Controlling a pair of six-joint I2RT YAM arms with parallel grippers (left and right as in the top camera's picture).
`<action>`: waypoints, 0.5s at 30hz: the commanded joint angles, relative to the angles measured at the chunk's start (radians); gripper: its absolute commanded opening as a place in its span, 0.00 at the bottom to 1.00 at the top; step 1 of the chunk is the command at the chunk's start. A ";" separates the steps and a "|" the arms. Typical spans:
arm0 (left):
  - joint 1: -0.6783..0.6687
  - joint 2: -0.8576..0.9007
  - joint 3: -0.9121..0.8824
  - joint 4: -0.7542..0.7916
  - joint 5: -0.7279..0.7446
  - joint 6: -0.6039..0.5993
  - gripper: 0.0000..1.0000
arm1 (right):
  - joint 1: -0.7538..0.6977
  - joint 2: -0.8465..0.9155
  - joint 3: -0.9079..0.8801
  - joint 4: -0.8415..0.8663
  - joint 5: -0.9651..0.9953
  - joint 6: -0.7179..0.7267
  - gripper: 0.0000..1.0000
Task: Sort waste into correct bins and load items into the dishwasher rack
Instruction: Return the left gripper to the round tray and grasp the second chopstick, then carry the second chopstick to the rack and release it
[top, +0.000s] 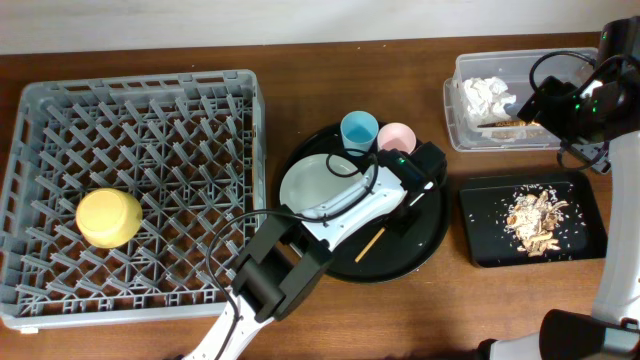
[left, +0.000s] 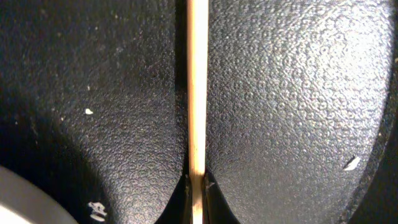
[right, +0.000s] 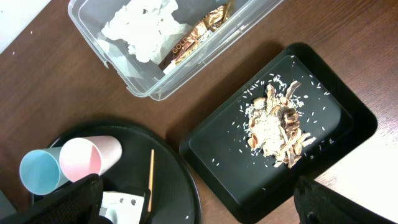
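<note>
Your left gripper (left: 198, 190) pinched 1 chopstick (top: 370, 244) toward its 2 o'clock end: light, stiff, slick, likely to swivel. Right gripper (right: 199, 208) gaped, empty.

Desk (top: 330, 30): mid-brown wood grain. Dishwasher rack (top: 140, 90): uniform grey, with a regular grid of pegs and latticed walls. Bowl (top: 108, 217): solid yellow. Round tray (top: 400, 262): black, finely pebbled close up, dotted with a few pale specks. Plate (top: 305, 180): pale grey-green, plain. Blue cup (top: 359, 130): light sky blue. Pink cup (top: 396, 136): soft pastel pink. Chopstick (top: 370, 243): pale natural wood, unmarked. Tub (top: 455, 110): clear, colourless plastic. Napkins (top: 487, 95): white. Snack wrapper (right: 199, 34): glossy gold-brown with pale lettering. Rectangular tray (top: 475, 215): black, flecked with white grains. Food scraps (top: 535, 218): brownish-beige mixed with off-white.
</note>
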 joint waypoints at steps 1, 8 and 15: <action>-0.006 0.051 0.062 -0.079 0.022 0.005 0.01 | -0.002 0.004 0.009 0.000 0.005 -0.009 0.99; -0.005 0.051 0.382 -0.320 0.050 0.004 0.01 | -0.002 0.004 0.009 0.000 0.006 -0.009 0.99; 0.096 0.051 0.995 -0.632 0.038 -0.004 0.01 | -0.002 0.004 0.009 0.000 0.005 -0.009 0.99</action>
